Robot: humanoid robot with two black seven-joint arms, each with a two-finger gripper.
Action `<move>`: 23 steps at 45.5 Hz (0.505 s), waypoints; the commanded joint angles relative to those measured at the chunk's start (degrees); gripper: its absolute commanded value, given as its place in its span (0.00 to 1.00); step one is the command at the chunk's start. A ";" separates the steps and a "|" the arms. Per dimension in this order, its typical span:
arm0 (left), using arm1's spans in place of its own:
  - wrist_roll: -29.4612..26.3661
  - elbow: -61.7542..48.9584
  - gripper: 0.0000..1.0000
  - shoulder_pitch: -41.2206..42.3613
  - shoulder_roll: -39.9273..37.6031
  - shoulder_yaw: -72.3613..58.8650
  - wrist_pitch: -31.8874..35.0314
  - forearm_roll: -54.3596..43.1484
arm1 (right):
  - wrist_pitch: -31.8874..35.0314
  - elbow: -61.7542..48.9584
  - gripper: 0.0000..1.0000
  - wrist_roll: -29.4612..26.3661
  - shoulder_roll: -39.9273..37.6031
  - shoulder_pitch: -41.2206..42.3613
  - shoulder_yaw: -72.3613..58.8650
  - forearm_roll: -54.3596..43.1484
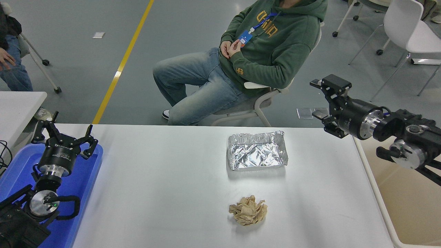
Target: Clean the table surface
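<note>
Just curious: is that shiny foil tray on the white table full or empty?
Empty: the silver foil tray sits upright, showing only crinkled bare foil inside.

one foil tray (pixel 256 155), one crumpled paper (pixel 248 210)

Crumpled foil tray (pixel 256 155), wadded brown paper (pixel 248 215), blue tray (pixel 82 186), beige bin (pixel 410 206), seated person in green hoodie (pixel 272 51), white chair (pixel 410 31).

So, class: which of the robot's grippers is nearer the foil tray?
Right. The right gripper hovers just beyond the foil tray's far-right corner; the left gripper sits far left, above the blue tray.
</note>
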 commanded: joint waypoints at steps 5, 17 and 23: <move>0.00 0.00 1.00 0.00 0.00 0.00 0.01 0.00 | -0.81 -4.76 1.00 0.01 7.20 -4.16 2.93 0.91; 0.00 0.00 1.00 0.09 0.00 0.00 0.01 0.00 | -0.72 -9.77 1.00 0.09 14.76 -11.28 13.65 11.98; 0.00 0.00 1.00 0.09 0.00 0.00 0.01 0.00 | -0.37 -13.99 1.00 1.23 18.98 -15.15 18.04 12.51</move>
